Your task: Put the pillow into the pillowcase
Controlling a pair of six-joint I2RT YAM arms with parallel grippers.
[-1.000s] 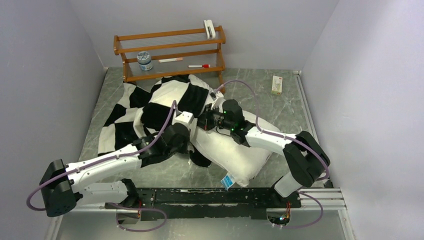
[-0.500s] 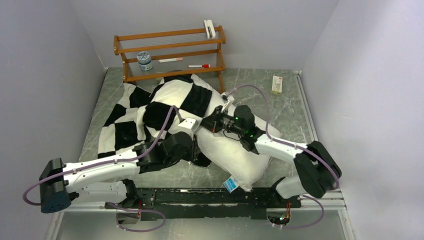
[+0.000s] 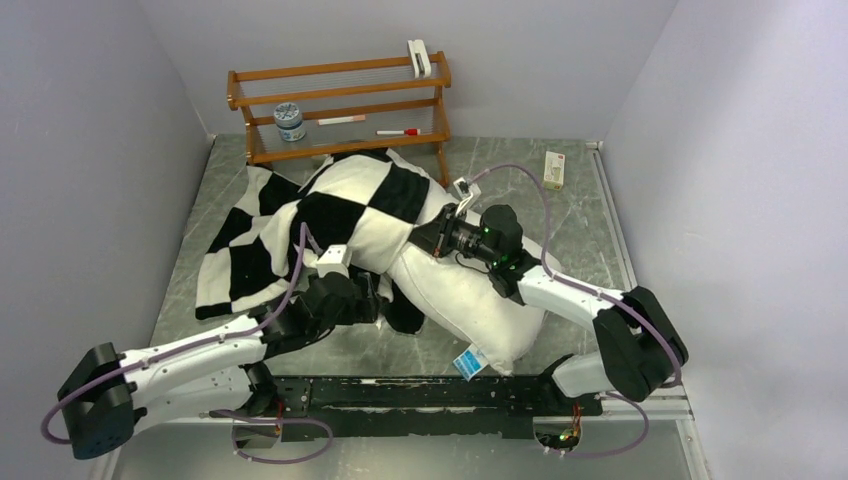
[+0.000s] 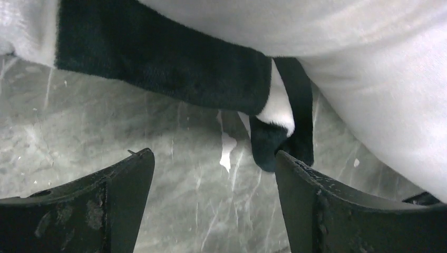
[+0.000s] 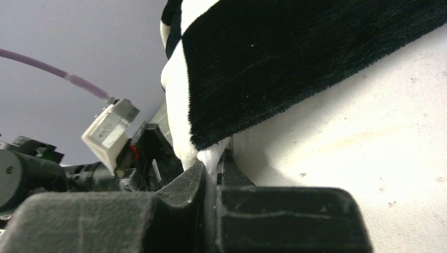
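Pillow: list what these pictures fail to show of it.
- Top view: the far end of the pillow, hidden inside the pillowcase; depth unclear.
- Left wrist view: most of the pillow, cut off by the top and right edges.
- Right wrist view: whether the right gripper pinches pillow along with pillowcase, hidden where its jaws meet.

Ahead of me on the marble bench [image 3: 590, 240], a wooden rack [image 3: 340, 98] stands at the back wall, holding a small jar [image 3: 290, 122] and a red marker [image 3: 398, 132]; a little box [image 3: 553, 170] lies far right.
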